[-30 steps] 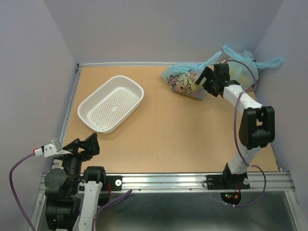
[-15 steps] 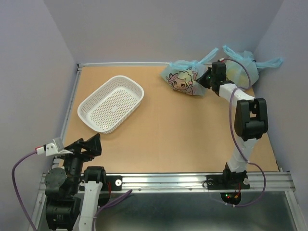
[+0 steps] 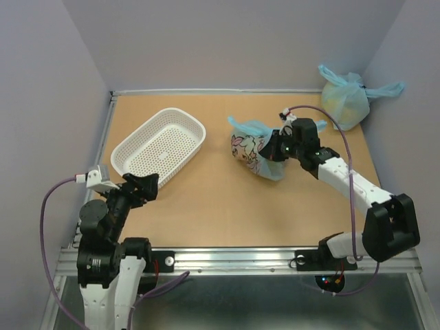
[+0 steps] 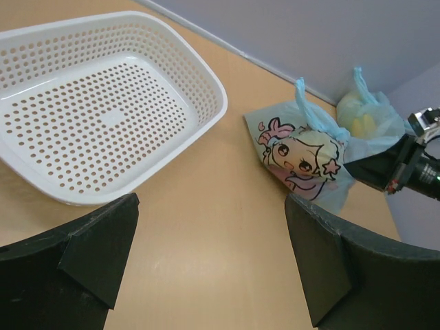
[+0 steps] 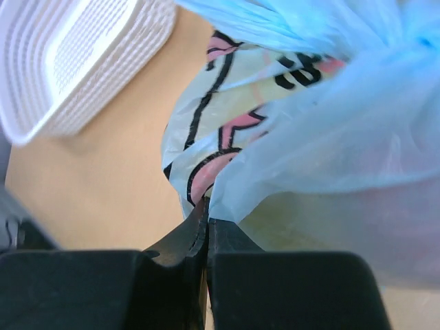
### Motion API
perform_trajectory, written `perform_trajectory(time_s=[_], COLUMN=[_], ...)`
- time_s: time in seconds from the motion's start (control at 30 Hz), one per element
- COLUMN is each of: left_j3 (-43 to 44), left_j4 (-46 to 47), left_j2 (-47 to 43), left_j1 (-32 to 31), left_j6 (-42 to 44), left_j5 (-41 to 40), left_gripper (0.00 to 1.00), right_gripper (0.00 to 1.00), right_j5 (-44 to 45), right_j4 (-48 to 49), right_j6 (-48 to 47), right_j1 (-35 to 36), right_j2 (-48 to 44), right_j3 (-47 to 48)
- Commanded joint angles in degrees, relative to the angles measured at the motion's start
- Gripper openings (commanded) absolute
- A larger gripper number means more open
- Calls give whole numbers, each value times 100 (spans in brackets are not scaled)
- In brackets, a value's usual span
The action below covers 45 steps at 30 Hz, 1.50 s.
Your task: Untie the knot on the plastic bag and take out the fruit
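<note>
The plastic bag (image 3: 249, 148), light blue with a cartoon girl print, lies near the table's middle. My right gripper (image 3: 275, 150) is shut on a fold of its thin plastic at the bag's right side; in the right wrist view the fingertips (image 5: 207, 213) pinch the film of the bag (image 5: 309, 103). The knot (image 4: 320, 125) of handle strips sits on top of the bag (image 4: 299, 155). The fruit is hidden inside; only a yellowish tint shows through. My left gripper (image 3: 148, 185) hangs open at the front left, far from the bag, with nothing between its fingers (image 4: 323, 261).
A white perforated basket (image 3: 196, 125) stands left of the bag, close to my left gripper. A plain light blue tied bag (image 3: 344, 103) rests in the back right corner. Walls close the table on the left, back and right.
My right gripper shut on the printed bag and pulled it from the back right toward the table's middle. My left arm swung a little forward and to the right.
</note>
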Motion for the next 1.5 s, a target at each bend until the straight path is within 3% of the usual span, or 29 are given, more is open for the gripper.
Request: perform_trajectory(time_s=[0.0, 0.23, 0.37, 0.4, 0.5, 0.67, 0.8, 0.9, 1.1, 1.27, 1.33, 1.47], left_j3=[-209, -175, 10, 97, 563, 1477, 2162, 2750, 3244, 3149, 2965, 2805], left_j4=[1174, 1967, 2389, 2433, 2469, 2487, 2434, 2346, 2135, 2047, 2108, 2205], left_j2=[606, 2057, 2620, 2839, 3444, 4832, 5766, 6382, 7155, 7218, 7096, 7051], left_j1=[27, 9, -403, -587, -1457, -2897, -3452, -3638, -3726, -3744, -3779, -3814], left_j6=[-112, -333, -430, -395, -140, 510, 1160, 1495, 1864, 1935, 1996, 2119], left_j5=[571, 1468, 1497, 1400, 812, 82, -341, -481, -595, -508, -464, -411], left_gripper=[99, 99, 99, 99, 99, 99, 99, 99, 99, 99, 99, 99], right_gripper=[0, 0, 26, 39, 49, 63, 76, 80, 79, 78, 74, 46], right_j5=[-294, 479, 1330, 1785, 2605, 2124, 1915, 1702, 2245, 2685, 3010, 3521], right_j4=[-936, -1975, -2546, -2643, -3047, -3049, -3048, -2996, -2750, -2521, -2381, -2284], right_j6=[-654, -295, 66, 162, 372, 32, -171, -303, -285, -241, -171, -66], right_j1=[621, 692, 692, 701, 692, 684, 692, 710, 789, 903, 991, 1184], right_j2=[-699, -1448, -2063, -2395, -2757, -3162, -2839, -2189, -1021, -386, -228, -157], right_j3=[-434, -1015, -1227, -1262, -1201, -753, 54, 600, 1040, 1023, 918, 707])
